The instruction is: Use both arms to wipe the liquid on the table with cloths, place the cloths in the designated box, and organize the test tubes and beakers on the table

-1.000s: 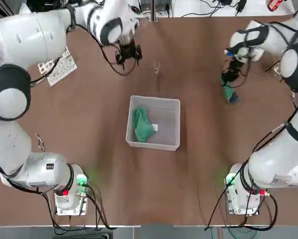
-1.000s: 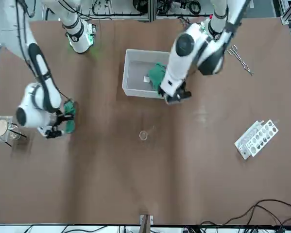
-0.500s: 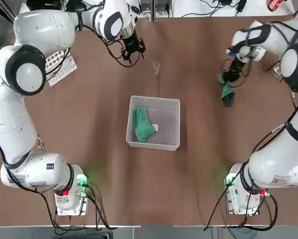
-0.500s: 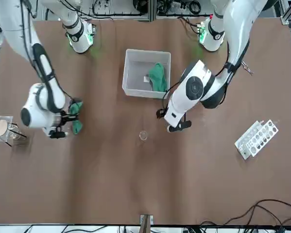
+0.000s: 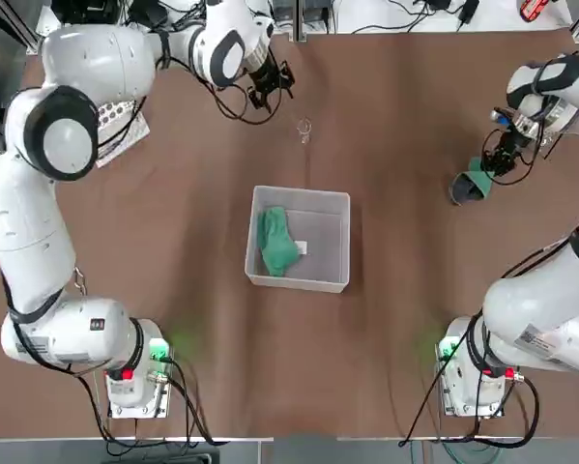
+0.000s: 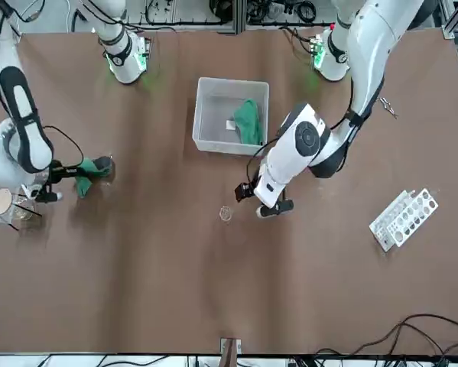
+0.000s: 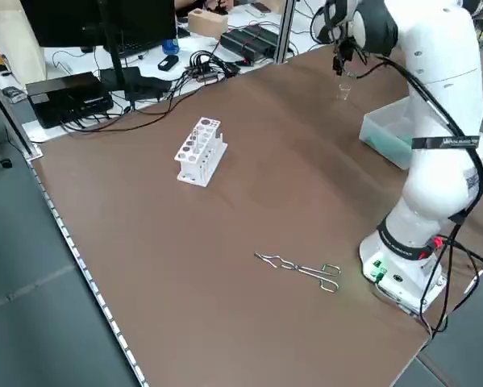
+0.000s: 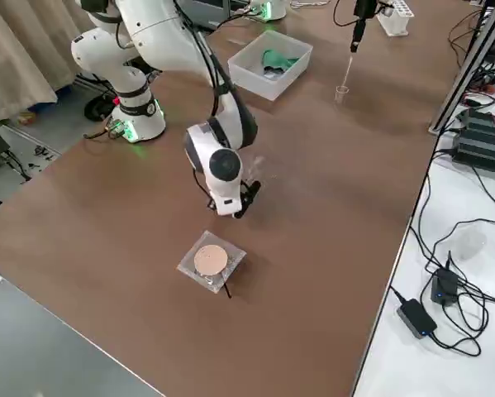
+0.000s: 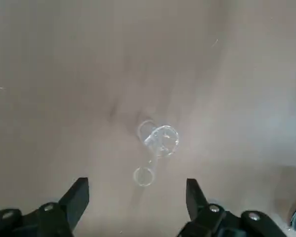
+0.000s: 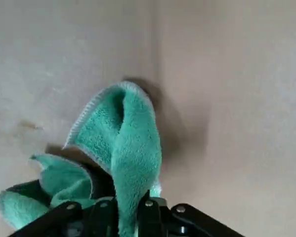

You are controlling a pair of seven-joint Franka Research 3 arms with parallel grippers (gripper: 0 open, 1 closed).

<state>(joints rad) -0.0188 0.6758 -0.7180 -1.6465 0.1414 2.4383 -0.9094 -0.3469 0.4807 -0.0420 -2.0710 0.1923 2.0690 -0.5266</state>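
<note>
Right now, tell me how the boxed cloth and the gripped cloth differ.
The boxed cloth lies inside the bin; the gripped cloth is out over the robot's right side of the table.
The boxed cloth is released; the gripped cloth is pinched in the right gripper's jaws.
Both are green and crumpled.

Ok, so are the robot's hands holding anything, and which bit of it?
The right gripper pinches a green cloth by one edge, the rest hanging loose. The left gripper holds nothing.

Grey floor (image 7: 31, 266), beige curtain (image 8: 28, 50), black monitor (image 7: 80, 20) (switched-off look).
</note>
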